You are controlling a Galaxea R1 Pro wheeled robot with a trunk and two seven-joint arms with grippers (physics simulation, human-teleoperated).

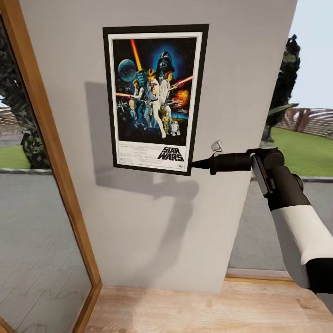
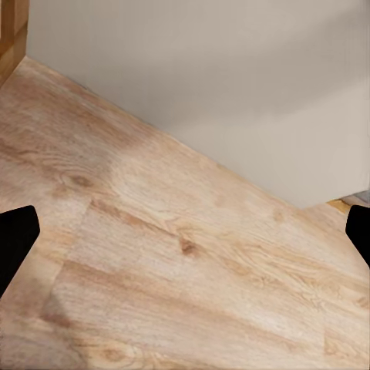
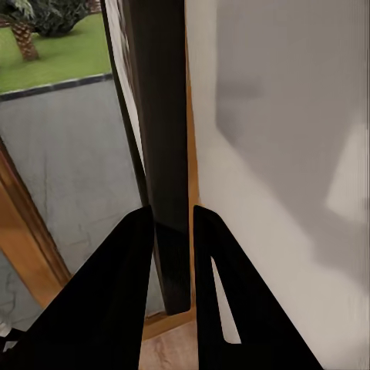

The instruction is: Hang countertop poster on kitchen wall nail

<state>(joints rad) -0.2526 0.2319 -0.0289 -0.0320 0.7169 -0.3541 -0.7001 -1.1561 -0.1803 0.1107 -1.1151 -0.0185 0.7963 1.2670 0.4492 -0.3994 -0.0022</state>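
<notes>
Your right tool [image 1: 194,163] was pinching the poster [image 1: 155,97] at its lower right frame edge, holding it in the air in front of the grey wall [image 1: 152,222]. The right wrist view showed both fingers [image 3: 116,301] clamped on the black frame, edge-on. Your left tool [image 2: 185,239] hung spread over the wooden floor [image 2: 177,254] beside that wall's base.

support: right tool | held in it: poster [image 1: 155,99], in the air, slightly tilted | below: bare wooden floor [image 1: 203,312]
</notes>
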